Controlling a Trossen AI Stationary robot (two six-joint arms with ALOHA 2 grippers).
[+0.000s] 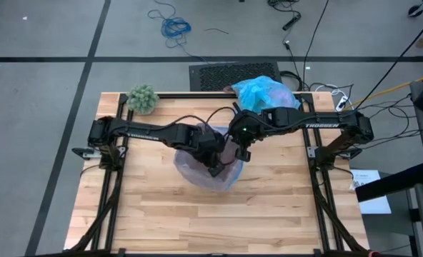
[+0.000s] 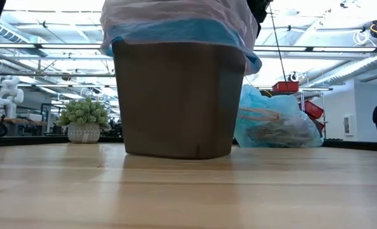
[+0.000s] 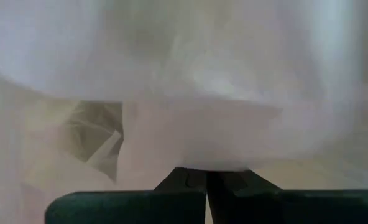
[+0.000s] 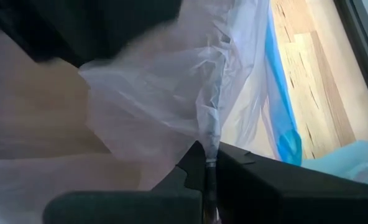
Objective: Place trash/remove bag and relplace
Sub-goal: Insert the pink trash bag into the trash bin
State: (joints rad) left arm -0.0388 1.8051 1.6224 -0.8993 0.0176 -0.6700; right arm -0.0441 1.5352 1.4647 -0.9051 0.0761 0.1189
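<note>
The brown bin on the table wears a pink bag. Both jaws pinch this bag. The full blue bag lies behind, well away from the green ball.

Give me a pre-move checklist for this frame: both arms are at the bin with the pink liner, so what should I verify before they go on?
1. Right gripper shut on the pink bag: ok, a fold of film is pinched between its fingers.
2. Left gripper shut on the pink bag: cannot tell; its fingers are closed against the film, but no pinched fold shows.
3. Pink bag over the rim of the brown bin: ok on the side facing the low camera, where its blue edge hangs over the wall.
4. Bin upright on the table: ok.
5. Filled light-blue bag out of the bin: ok, it lies behind it.
6. Green ball clear of the arms: ok, at the far left corner.
</note>
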